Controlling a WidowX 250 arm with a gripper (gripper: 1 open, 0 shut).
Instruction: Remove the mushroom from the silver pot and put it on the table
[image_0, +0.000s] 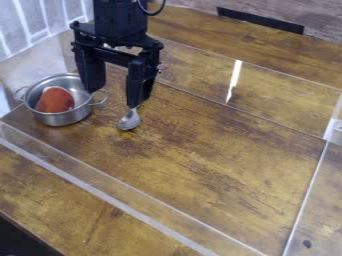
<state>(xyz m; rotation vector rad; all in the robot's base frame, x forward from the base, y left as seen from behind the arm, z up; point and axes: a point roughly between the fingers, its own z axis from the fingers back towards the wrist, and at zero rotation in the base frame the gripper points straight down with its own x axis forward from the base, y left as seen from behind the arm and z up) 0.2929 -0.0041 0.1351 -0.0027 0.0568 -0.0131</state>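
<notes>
Jaws: spread wide and holding nothing; the gripper points straight down, its two dark fingers hanging apart with daylight between them.

Mushroom: the mushroom sits inside the silver pot, red-orange cap up, filling much of the bowl; nothing touching it yet.

Pot: near the left edge of the counter, toward the far left corner; one small side handle shows on its right, facing the arm.

Gap to close: the gripper hangs just to the right of the pot, not over it; its left finger stands beside the pot's rim, so the whole hand needs to slide left before any descent.

Spoon: a small spoon lies on the counter right under the right finger; whether finger and handle touch I cannot tell; best not to drag it along.

How to do it well: centre the open fingers either side of the cap; come down straight, keeping the tips inside the rim so the pot isn't knocked; close gently on the rounded cap, low enough that it won't squirt out.

Risk: the cap looks smooth and round, likely to slip; the pot looks light and may lift or skate if a finger catches the wall.

Drop zone: plenty of bare wood toward the middle and right of the counter.
</notes>
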